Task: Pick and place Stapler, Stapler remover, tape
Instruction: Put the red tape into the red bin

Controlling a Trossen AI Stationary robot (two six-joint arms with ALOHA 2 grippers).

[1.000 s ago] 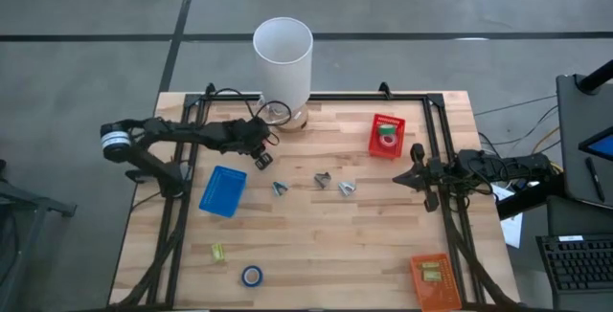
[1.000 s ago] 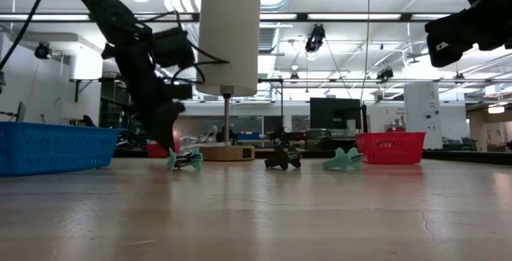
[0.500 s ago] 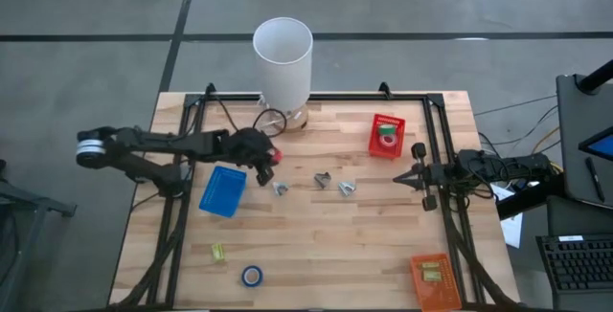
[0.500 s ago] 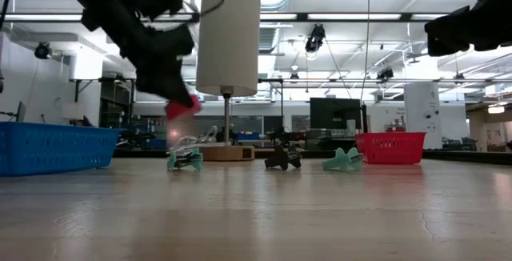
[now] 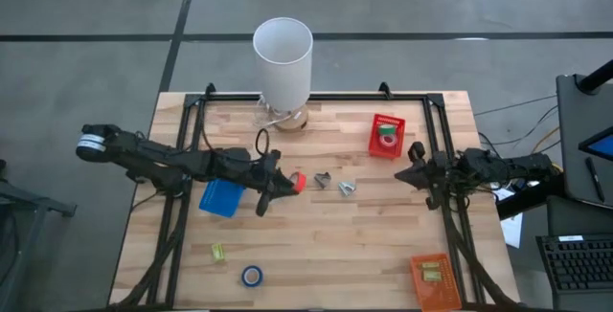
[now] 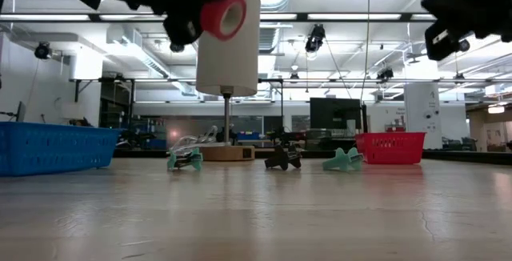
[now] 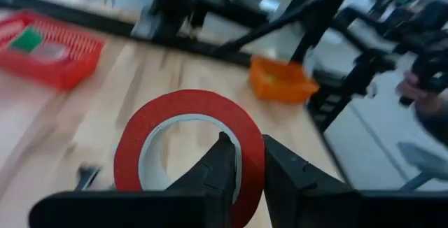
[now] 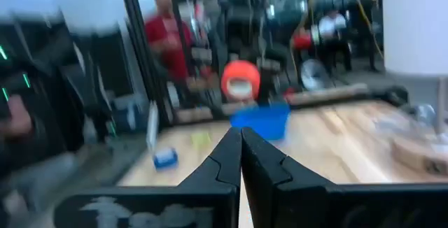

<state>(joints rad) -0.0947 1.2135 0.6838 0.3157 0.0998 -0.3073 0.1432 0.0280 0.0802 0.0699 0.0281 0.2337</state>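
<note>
One red tape roll [image 5: 298, 181] now lifted, pinched in left gripper [image 5: 287, 184], swung from lamp toward table centre; we judge carry underway. Right gripper [image 5: 414, 175] closed, moving, well apart.

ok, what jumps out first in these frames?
The red tape roll, pinched by the left gripper and held in the air over the table's middle. Next, the tall white cylinder at the far edge, then the red bin right of it and the blue bin under the left arm.

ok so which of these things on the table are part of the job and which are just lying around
Job: red tape roll held in the left tool; blue tape roll; three staple removers; red bin, blue bin, orange bin.

Lying about: white cylinder.
</note>
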